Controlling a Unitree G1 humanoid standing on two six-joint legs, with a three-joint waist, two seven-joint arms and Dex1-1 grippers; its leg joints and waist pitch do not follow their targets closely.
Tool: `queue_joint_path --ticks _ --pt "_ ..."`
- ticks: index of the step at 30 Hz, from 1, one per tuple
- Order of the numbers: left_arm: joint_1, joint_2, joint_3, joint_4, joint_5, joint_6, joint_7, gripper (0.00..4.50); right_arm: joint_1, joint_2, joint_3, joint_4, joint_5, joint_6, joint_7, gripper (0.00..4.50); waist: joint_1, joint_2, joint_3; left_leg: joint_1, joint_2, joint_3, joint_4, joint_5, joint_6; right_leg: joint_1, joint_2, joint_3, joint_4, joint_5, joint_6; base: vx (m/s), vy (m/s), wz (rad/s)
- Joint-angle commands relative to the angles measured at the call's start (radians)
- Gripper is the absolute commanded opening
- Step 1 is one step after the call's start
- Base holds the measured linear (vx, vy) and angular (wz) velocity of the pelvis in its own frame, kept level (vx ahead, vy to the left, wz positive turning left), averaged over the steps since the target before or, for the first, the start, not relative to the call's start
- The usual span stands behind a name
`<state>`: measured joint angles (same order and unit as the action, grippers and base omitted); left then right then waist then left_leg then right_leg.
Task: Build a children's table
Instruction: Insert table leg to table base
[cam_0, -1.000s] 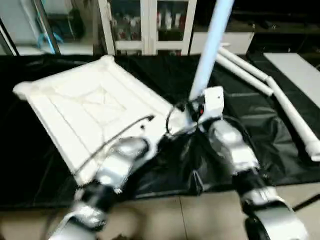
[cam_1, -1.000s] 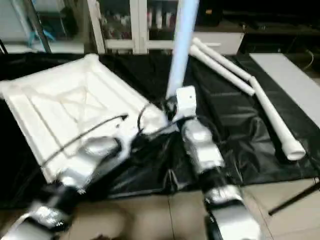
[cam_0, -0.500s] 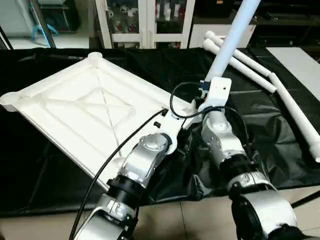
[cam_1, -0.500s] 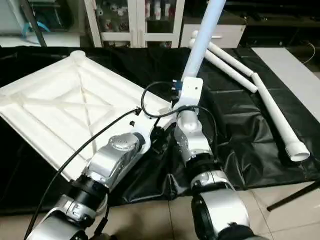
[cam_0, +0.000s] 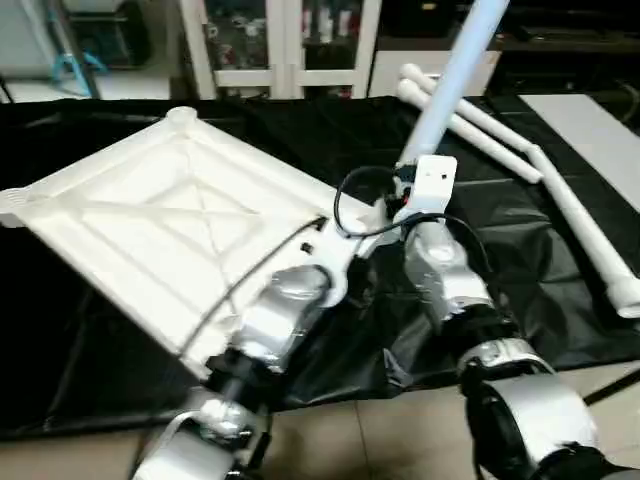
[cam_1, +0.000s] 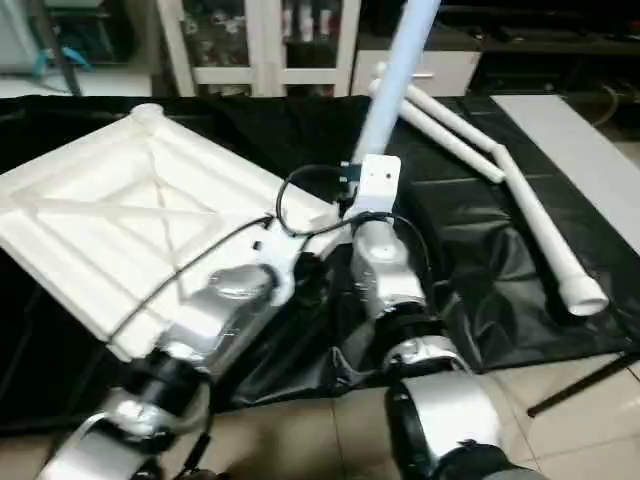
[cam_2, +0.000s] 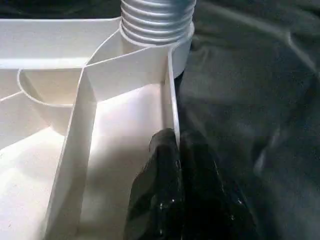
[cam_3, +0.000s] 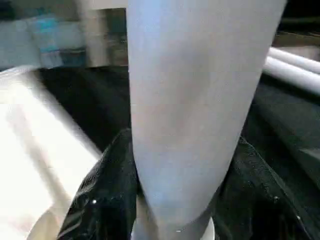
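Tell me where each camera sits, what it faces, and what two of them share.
Head pair: looks down over both silver forearms at the tabletop.
Left wrist: looks along the left gripper, pinching the tabletop's rim wall.
Right wrist: looks along the right gripper, clamped on the leg.
Shared: the wrist views both show that leg's base at the corner socket.

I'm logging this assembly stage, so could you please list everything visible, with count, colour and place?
tabletop: one, white, ribbed underside up, on the table's left.
held leg: one, white, upright at the tabletop's near-right corner socket.
spare legs: three, white, lying far right.
black cover: one, over the work table.
white board: one, far right edge.
cabinets: white-framed, behind.
left tool: shut on the tabletop's rim.
right tool: around the held leg.
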<state>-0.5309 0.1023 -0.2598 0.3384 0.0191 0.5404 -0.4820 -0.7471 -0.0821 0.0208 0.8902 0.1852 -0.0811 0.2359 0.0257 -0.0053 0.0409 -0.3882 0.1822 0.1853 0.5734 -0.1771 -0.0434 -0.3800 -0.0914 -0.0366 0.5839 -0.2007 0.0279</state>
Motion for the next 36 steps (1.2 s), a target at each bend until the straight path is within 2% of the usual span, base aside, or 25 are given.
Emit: queue_joint_path --ticks 1,3,4,5,8,9,13,18,19,23,27,34,36 --pt "0.012 0.053 -0.025 -0.052 -0.007 -0.008 -0.115 0.00 0.089 -0.016 0.065 0.051 -0.005 0.140 0.150 1.83 0.004 0.010 -0.055 0.021 0.045 -0.011 -0.068 -0.198 0.051 0.031 -0.043 0.023 -0.050 -0.023 -0.250 0.000 0.000 0.00" --pt "0.036 0.171 -0.030 -0.068 -0.016 -0.021 -0.234 0.00 0.149 -0.089 0.117 -0.050 0.029 0.213 0.340 1.83 0.008 0.011 -0.052 0.029 0.047 -0.011 -0.073 -0.254 0.018 0.029 -0.036 0.023 -0.054 -0.079 -0.245 0.000 0.000 0.00" --pt "0.039 0.194 -0.028 -0.067 -0.020 -0.031 -0.259 0.00 0.161 -0.104 0.123 -0.069 0.039 0.233 0.371 1.83 0.008 0.013 -0.052 0.030 0.049 -0.013 -0.076 -0.262 0.009 0.030 -0.038 0.023 -0.052 -0.083 -0.245 0.000 0.000 0.00" --pt "0.045 0.263 -0.022 -0.064 -0.029 -0.063 -0.335 0.00 0.195 -0.151 0.146 -0.121 0.059 0.279 0.460 1.83 0.009 0.014 -0.052 0.033 0.049 -0.013 -0.077 -0.275 -0.004 0.028 -0.035 0.024 -0.053 -0.088 -0.242 0.000 0.000 0.00" --pt "0.048 0.332 -0.018 -0.059 -0.038 -0.103 -0.410 0.00 0.223 -0.193 0.160 -0.153 0.055 0.299 0.551 1.83 0.006 0.016 -0.054 0.036 0.048 -0.013 -0.079 -0.286 -0.022 0.025 -0.034 0.024 -0.050 -0.064 -0.250 0.000 0.000 0.00" --pt "0.046 0.389 -0.005 -0.048 -0.047 -0.147 -0.470 0.00 0.253 -0.232 0.167 -0.200 0.063 0.317 0.632 1.83 0.007 0.015 -0.053 0.037 0.047 -0.013 -0.080 -0.305 -0.026 0.025 -0.034 0.023 -0.052 -0.080 -0.252 0.000 0.000 0.00" --pt "0.016 0.437 0.023 0.008 -0.056 -0.197 -0.517 0.00 0.293 -0.272 0.158 -0.268 0.097 0.349 0.702 1.83 0.007 0.013 -0.054 0.043 0.049 -0.010 -0.082 -0.331 -0.041 0.019 -0.037 0.027 -0.052 -0.108 -0.254 0.000 0.000 0.00" --pt "-0.028 0.475 0.020 0.057 -0.082 -0.210 -0.600 0.00 0.314 -0.320 0.181 -0.321 0.109 0.414 0.767 1.83 0.017 0.014 -0.058 0.044 0.047 -0.005 -0.079 -0.295 -0.040 0.021 -0.037 0.027 -0.047 -0.078 -0.261 0.000 0.000 0.00" --pt "-0.028 0.475 0.019 0.057 -0.082 -0.210 -0.601 0.00 0.314 -0.321 0.182 -0.321 0.108 0.414 0.767 1.83 0.020 0.003 -0.059 0.042 0.049 -0.004 -0.077 -0.267 -0.030 0.022 -0.041 0.027 -0.042 -0.068 -0.265 0.000 0.000 0.00" --pt "-0.044 0.477 0.001 0.060 -0.086 -0.229 -0.632 0.00 0.300 -0.330 0.181 -0.317 0.089 0.425 0.780 1.83 0.024 0.005 -0.060 0.043 0.049 0.000 -0.074 -0.231 -0.023 0.023 -0.042 0.027 -0.041 -0.039 -0.270 0.000 0.000 0.00" --pt "-0.045 0.460 -0.021 0.052 -0.075 -0.250 -0.641 0.00 0.280 -0.350 0.207 -0.328 0.061 0.432 0.779 1.83 0.027 0.004 -0.062 0.043 0.048 0.002 -0.069 -0.195 -0.011 0.025 -0.042 0.027 -0.038 -0.002 -0.278 0.000 0.000 0.00" --pt "-0.037 0.441 -0.046 0.036 -0.074 -0.258 -0.653 0.00 0.216 -0.396 0.261 -0.359 0.037 0.480 0.874 1.83 0.036 0.002 -0.062 0.044 0.049 0.004 -0.065 -0.182 -0.005 0.026 -0.041 0.026 -0.035 -0.004 -0.280 0.000 0.000 0.00" --pt "-0.038 0.439 -0.048 0.036 -0.074 -0.260 -0.652 0.00 0.204 -0.400 0.272 -0.362 0.032 0.484 0.885 1.83 0.037 -0.002 -0.063 0.042 0.049 0.004 -0.064 -0.170 -0.001 0.028 -0.042 0.025 -0.034 0.003 -0.280 0.000 0.000 0.00"
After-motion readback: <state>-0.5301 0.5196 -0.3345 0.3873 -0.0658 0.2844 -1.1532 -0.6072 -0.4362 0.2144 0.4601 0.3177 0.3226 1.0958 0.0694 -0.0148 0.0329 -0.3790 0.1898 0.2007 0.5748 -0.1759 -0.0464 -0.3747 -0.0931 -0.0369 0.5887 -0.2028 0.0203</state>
